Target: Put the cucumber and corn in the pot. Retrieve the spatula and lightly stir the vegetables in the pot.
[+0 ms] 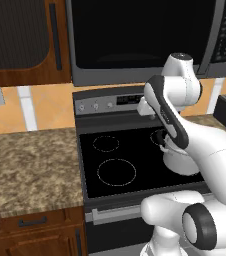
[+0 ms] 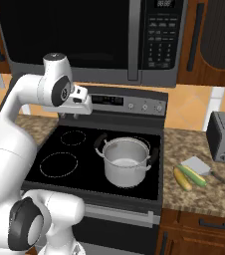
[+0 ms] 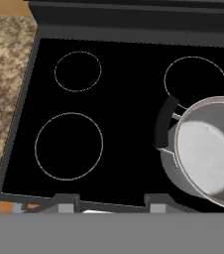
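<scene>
A: 3 task items lie on the counter [image 2: 184, 199] at 3 o'clock of the pot [image 2: 126, 162]: cucumber [image 2: 192, 175], corn [image 2: 181, 178] and spatula [image 2: 205, 171], all touching or nearly so. Risk?

B: 1 pinch could catch 2 items, or nudge the spatula, because they are crowded together.

A: Pot contents?

B: 0 vegetables; it stands empty on the stove [image 2: 84, 149].

A: Arm pose?

B: Elbow raised, hand level above the stovetop's front edge, at 8 o'clock of the pot. The gripper [image 3: 108, 203] holds nothing; whether its jaws are spread, I cannot tell.
</scene>
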Robot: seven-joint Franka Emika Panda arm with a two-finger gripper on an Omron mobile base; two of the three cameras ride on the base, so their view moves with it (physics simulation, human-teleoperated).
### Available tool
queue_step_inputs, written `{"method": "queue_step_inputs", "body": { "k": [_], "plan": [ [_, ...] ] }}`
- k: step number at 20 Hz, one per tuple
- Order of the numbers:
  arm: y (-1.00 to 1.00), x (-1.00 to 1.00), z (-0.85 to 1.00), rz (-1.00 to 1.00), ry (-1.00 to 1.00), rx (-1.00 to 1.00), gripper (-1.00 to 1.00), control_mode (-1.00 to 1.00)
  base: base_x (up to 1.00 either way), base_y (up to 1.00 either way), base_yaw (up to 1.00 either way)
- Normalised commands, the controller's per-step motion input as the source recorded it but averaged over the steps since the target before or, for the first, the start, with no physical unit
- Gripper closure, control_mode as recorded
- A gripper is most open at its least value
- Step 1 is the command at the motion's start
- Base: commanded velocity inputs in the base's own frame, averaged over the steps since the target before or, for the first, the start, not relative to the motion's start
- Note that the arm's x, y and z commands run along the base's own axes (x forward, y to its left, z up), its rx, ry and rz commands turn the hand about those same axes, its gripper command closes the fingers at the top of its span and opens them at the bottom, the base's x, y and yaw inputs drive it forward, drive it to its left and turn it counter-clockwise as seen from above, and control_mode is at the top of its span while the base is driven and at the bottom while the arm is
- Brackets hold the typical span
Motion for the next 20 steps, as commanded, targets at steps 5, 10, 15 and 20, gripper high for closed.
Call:
{"method": "queue_step_inputs", "body": {
  "k": [5,10,15,20],
  "plan": [
    [0.0,0.0,0.0,0.0,0.0,0.0,-1.0,1.0,0.0,-0.02,0.0],
    [0.0,0.0,0.0,0.0,0.0,0.0,-1.0,1.0,0.0,-0.36,0.0],
    [0.0,0.0,0.0,0.0,0.0,0.0,-1.0,1.0,0.0,-0.54,0.0],
    [0.0,0.0,0.0,0.0,0.0,0.0,-1.0,1.0,0.0,-0.59,0.0]
  ]
}}
